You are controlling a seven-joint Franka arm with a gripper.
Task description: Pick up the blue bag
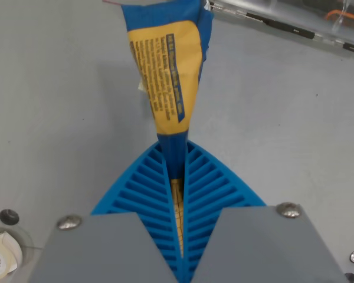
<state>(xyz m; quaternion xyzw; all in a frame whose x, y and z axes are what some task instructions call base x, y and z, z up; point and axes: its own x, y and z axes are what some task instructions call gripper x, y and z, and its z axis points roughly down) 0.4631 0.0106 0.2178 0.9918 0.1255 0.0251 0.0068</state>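
The gripper (pixel 176 154) is clamped on the blue bag (pixel 167 71), its ribbed blue fingers (pixel 143 191) pinching the near end; the bag stretches away over the grey table (pixel 283 135).

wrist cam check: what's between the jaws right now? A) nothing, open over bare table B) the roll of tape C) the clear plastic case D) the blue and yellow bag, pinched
D: the blue ribbed jaws of the gripper are closed on the blue bag, whose yellow printed panel runs up out of the narrow gap between them.
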